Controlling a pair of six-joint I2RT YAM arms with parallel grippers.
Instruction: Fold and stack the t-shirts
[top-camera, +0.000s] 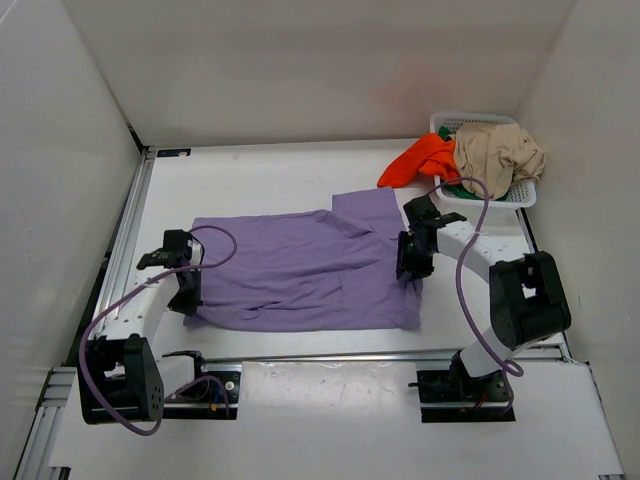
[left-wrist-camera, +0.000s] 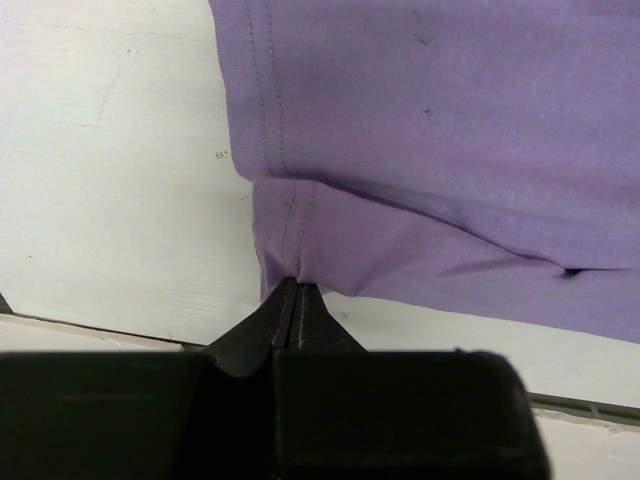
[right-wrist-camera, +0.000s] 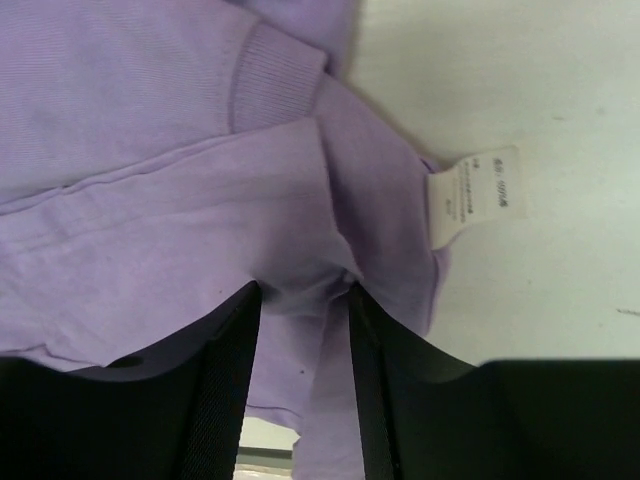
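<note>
left gripper pinches lavender t-shirt; right gripper straddles it, seemingly released; heaped basket behind.

Top cam: high, near side, looking down on whole lavender t-shirt. Wrist cams close on same shirt: left at hem corner, right at collar.

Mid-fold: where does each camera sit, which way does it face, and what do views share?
Top external: above and behind the bases, looking down at the table; left arm and right arm show.
Left wrist: on its arm, facing the lavender t-shirt at its hem; left hand shows, pinching it.
Right wrist: on its arm, facing collar and label; right hand shows, open.
Shared: all see the lavender t-shirt.
</note>
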